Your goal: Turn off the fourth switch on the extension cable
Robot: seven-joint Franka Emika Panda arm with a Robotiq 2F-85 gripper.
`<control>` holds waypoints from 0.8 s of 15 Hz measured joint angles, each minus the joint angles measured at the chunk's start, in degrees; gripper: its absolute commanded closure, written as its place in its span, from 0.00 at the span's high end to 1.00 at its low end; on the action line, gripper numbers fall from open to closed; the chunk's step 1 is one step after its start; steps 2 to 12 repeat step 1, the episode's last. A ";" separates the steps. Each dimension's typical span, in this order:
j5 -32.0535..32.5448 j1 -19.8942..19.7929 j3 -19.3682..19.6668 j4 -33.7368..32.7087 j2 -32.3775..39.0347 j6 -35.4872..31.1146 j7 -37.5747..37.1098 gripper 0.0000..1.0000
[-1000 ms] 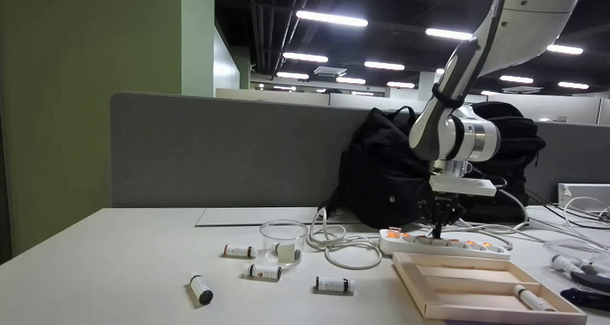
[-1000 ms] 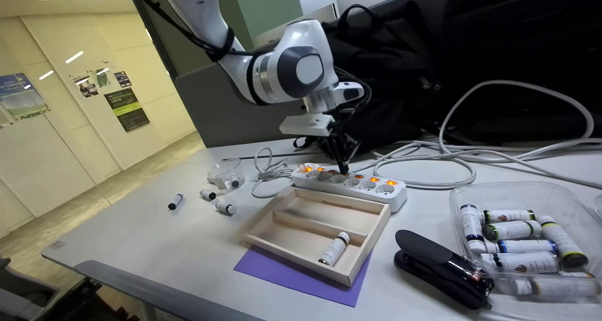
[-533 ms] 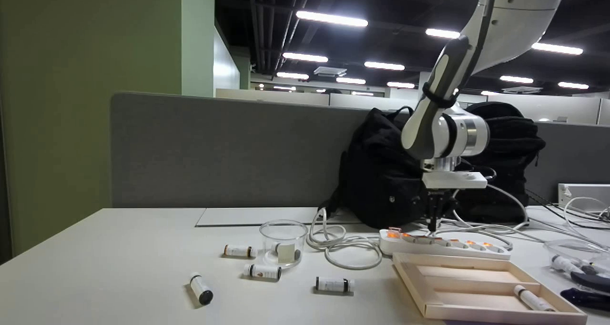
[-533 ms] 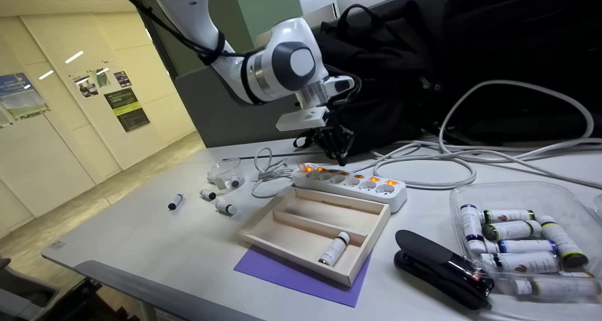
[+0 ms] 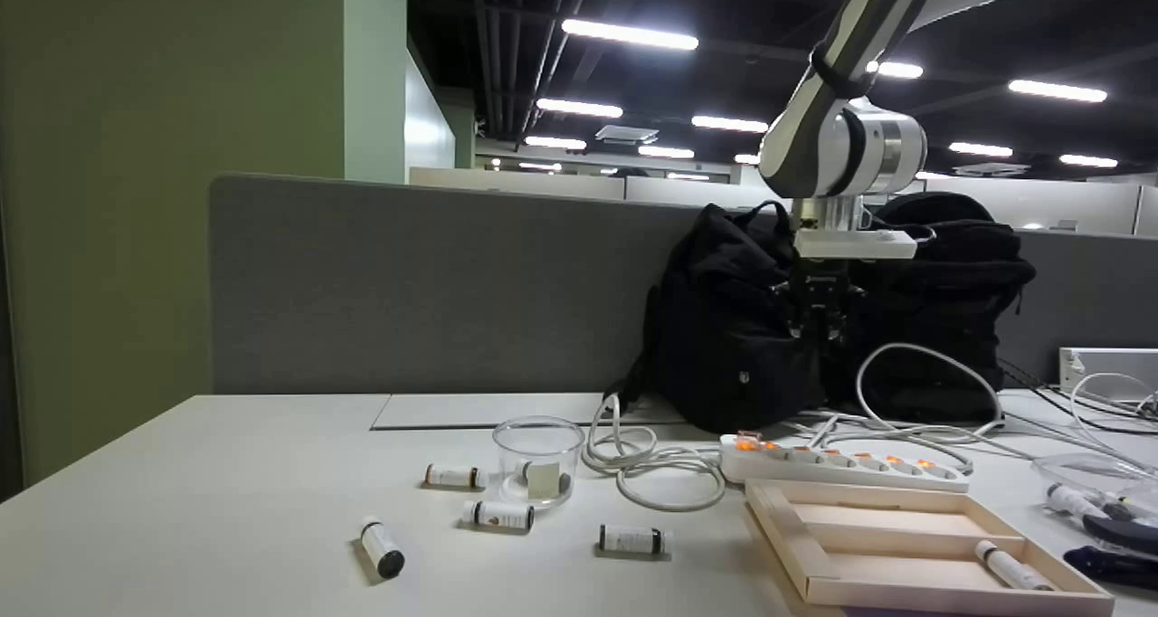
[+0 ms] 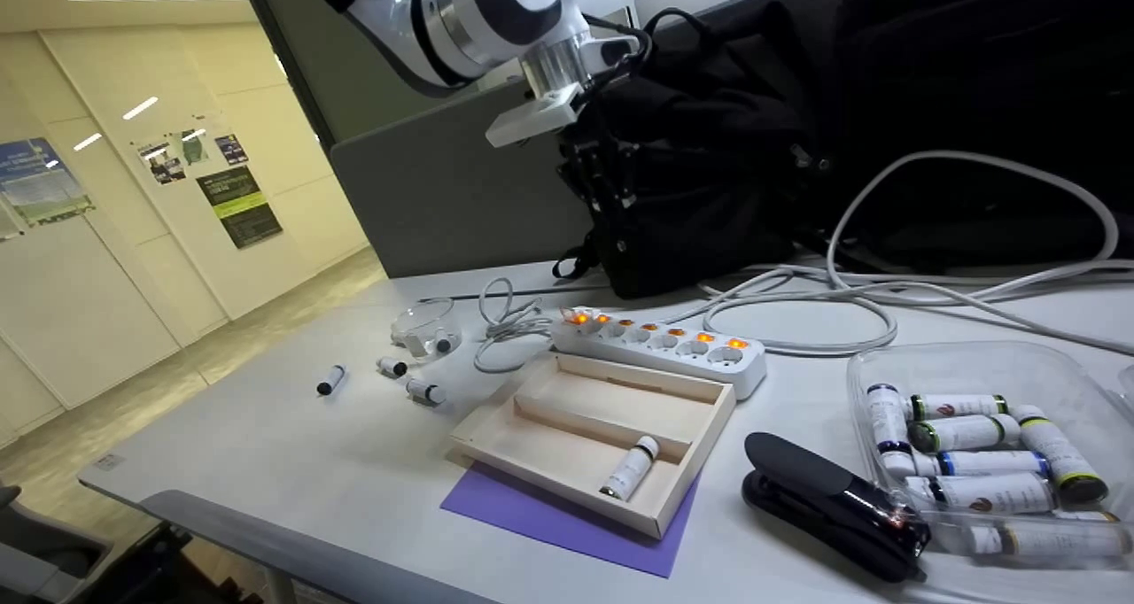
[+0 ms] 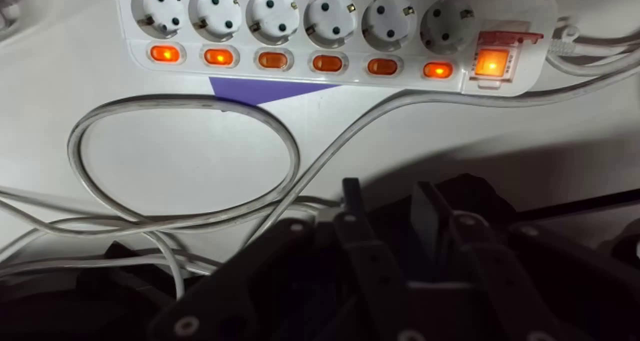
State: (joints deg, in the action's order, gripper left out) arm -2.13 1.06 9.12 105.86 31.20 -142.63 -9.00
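Note:
The extension cable is a white power strip [image 5: 841,474] lying behind the wooden frame, also seen in an exterior view [image 6: 656,356] and the wrist view [image 7: 355,63]. In the wrist view, counted from the left, the first two socket switches glow orange. The three middle switches [image 7: 327,63] are dark. The switch [image 7: 438,70] beside the main one is lit, and so is the main switch [image 7: 492,62] under its raised red cover. My gripper [image 5: 816,335] is open and empty, high above and behind the strip. Its fingers [image 7: 387,191] stand apart in the wrist view.
A pale wooden frame [image 6: 554,486] with a bottle in it sits in front of the strip. Black backpacks [image 5: 733,327] stand behind. Loose white cords [image 6: 797,352] lie around the strip. A stapler [image 6: 833,507], a clear box of bottles [image 6: 957,365] and loose bottles [image 5: 631,540] are near.
My gripper has risen from the strip, moving up and back, and its fingers have spread from shut to open. The strip has not moved and its visible lights look the same.

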 measured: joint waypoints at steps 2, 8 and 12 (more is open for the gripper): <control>0.00 -0.10 -0.14 0.08 0.36 -0.24 0.01 0.43; 0.00 -0.10 -0.14 0.08 0.36 -0.24 0.01 0.43; 0.00 -0.10 -0.14 0.08 0.36 -0.24 0.01 0.43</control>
